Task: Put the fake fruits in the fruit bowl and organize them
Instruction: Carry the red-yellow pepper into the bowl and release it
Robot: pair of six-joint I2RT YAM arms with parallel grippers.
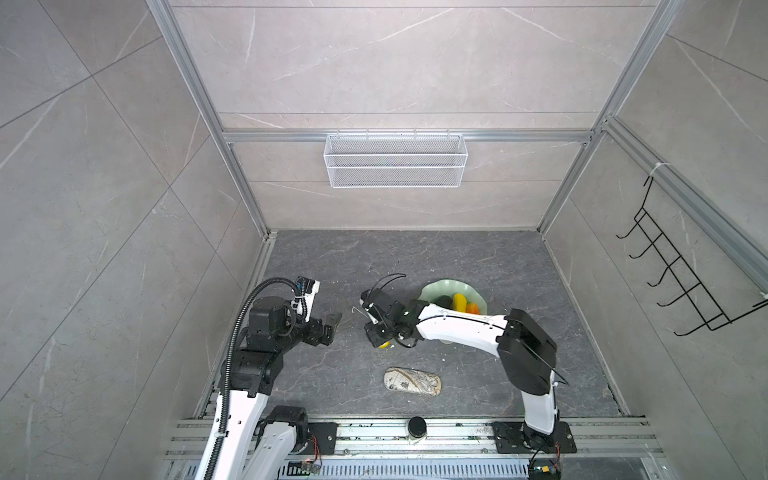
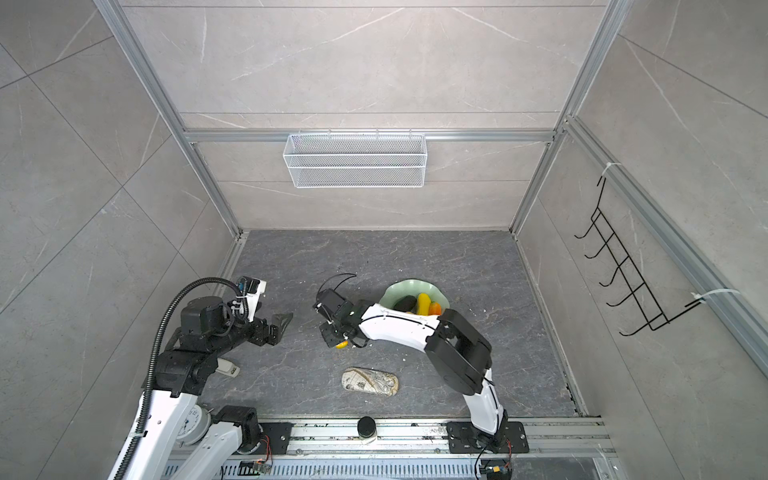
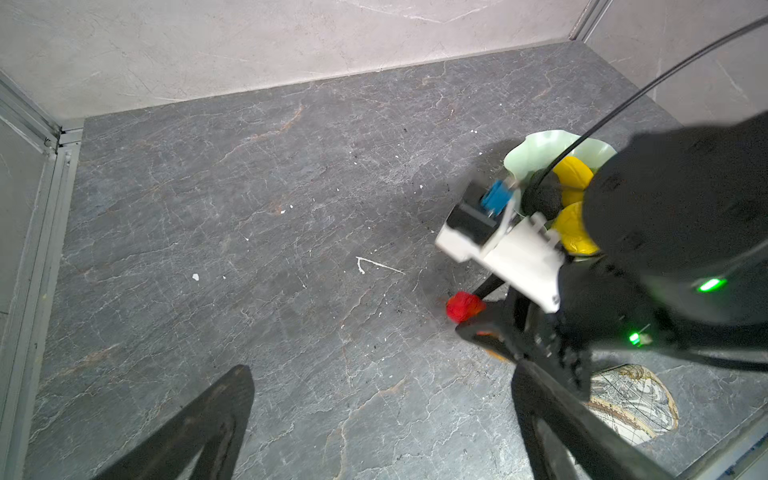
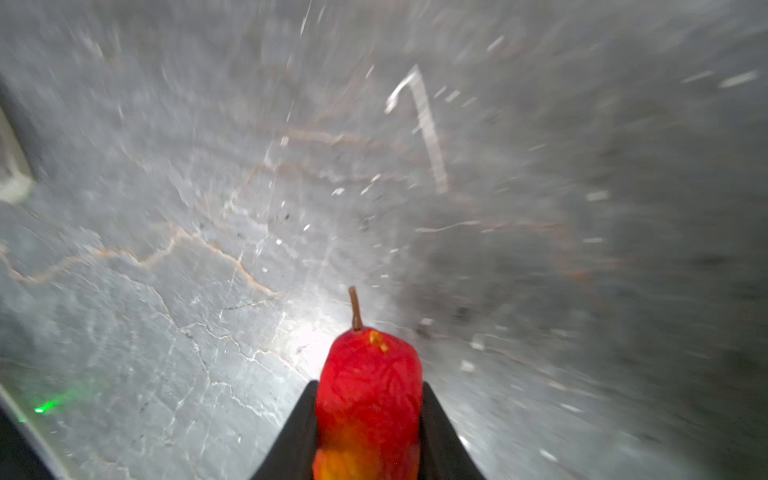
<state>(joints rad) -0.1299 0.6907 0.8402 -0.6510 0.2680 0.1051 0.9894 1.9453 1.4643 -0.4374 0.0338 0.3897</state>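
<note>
Across the enclosure, grey marbled tiles line the walls inside an aluminium frame, and the dark grey veined surface (image 1: 457, 257) forms the base.

At left, the left arm (image 1: 270, 320) is folded low over the left edge of the surface, with its wrist pointing towards the centre. The left jaws stand wide apart and hold nothing.

At centre, a white wire mesh basket (image 1: 395, 160) hangs from the rail on the back wall.

Right of centre, the right arm (image 1: 461, 326) reaches leftwards from its base, elbow raised and wrist angled down. The right jaws are closed on a red-orange oblong fruit (image 4: 368, 399), whose stem end protrudes forward. Whether it touches the surface cannot be told.

Nearer the front rail lies a beige patterned pouch (image 1: 412, 381).

Behind the right forearm, the fruit bowl (image 1: 440, 286) rests on the surface. It contains a black oval fruit (image 1: 444, 300), a long yellow fruit (image 1: 459, 301) and an orange-red fruit (image 1: 472, 308).

On the right wall hangs a black hook rack (image 1: 683, 262).
</note>
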